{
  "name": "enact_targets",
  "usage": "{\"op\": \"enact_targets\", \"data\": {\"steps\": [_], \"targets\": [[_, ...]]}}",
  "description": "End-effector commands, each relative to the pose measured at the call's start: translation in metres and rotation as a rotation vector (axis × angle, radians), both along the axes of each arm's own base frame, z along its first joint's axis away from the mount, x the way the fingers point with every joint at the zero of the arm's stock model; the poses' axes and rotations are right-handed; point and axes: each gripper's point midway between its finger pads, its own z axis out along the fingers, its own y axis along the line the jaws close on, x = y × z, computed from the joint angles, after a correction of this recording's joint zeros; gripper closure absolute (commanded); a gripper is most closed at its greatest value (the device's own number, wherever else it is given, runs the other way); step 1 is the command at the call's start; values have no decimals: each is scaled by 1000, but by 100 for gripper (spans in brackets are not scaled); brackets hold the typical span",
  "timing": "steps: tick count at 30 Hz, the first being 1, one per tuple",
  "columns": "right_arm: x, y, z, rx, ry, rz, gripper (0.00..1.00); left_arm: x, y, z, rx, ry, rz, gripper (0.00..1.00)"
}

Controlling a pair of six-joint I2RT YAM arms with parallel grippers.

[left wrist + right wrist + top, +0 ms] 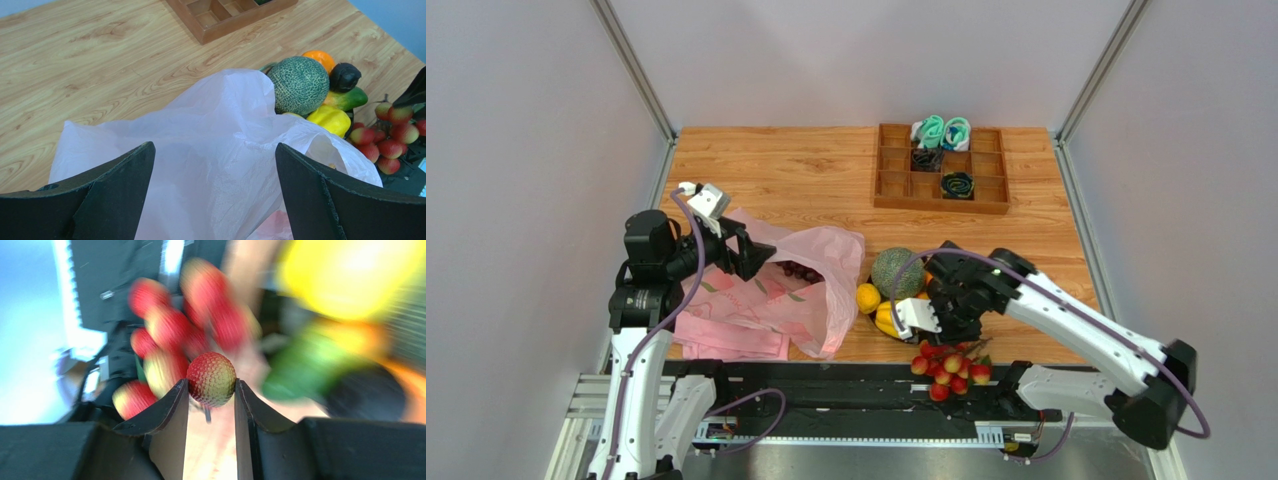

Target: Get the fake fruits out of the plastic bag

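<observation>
The right hand (pixel 211 386) pinched one red berry (pixel 211 376) tight — the left hand (pixel 215 148) hung wide open over the crinkly pink bag (pixel 200 112).

We've got the bag (pixel 811 285) on the left side of the table (pixel 776 170), grapes (pixel 801 270) sitting in its mouth. Just right of it is the lemon (pixel 868 298), with the melon (pixel 897 272) behind that. The berries (pixel 946 368) are in front of those, at the near edge. The tray (pixel 941 207) sits at the back, right of centre.
</observation>
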Motion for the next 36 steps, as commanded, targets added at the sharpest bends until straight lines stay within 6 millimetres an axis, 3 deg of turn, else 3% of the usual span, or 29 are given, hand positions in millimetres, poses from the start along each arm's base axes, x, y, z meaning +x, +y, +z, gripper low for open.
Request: {"op": "enact_targets", "data": {"steps": [1,4,10,14,17,18,19,21,22,23,25,26,28,29,30,31,32,36], "targets": [[-23,-48,70,-8,-109,-33,100,4,-3,26,-18,-70,-27,1],[-14,-48,91,60,-217,-27,100,9,-7,33,-45,-67,-39,1],[12,-33,151,224,-420,-74,100,22,-9,47,-53,-62,-61,1],[46,-13,189,349,-587,-170,100,39,-9,47,-57,-20,-65,1],[63,0,199,404,-634,-224,100,51,-10,51,-80,23,-55,2],[66,0,197,405,-635,-250,100,55,-8,60,-77,13,-42,2],[67,-2,182,377,-613,-265,100,58,-8,62,-80,24,-39,2],[68,-10,159,350,-598,-330,86,64,-7,64,-73,40,-33,2],[66,-17,124,283,-553,-346,75,66,-6,63,-68,44,-30,2],[72,-24,110,257,-582,-375,62,69,-6,59,-56,60,-36,2],[70,-46,72,206,-576,-417,47,73,-4,60,-26,41,-44,2],[69,-44,64,234,-553,-419,45,77,-1,53,0,51,-39,2],[73,-66,46,189,-524,-507,42,81,2,52,31,49,-37,2],[66,-69,35,186,-452,-524,41,84,5,47,50,61,-33,2],[66,-85,29,156,-407,-603,40,85,5,46,56,60,-37,2],[63,-83,21,161,-317,-586,39,86,5,44,61,62,-39,2],[54,-89,20,140,-238,-601,39,87,5,41,62,61,-46,2],[53,-108,26,113,-26,-667,41,87,3,36,41,51,-43,2]]}}
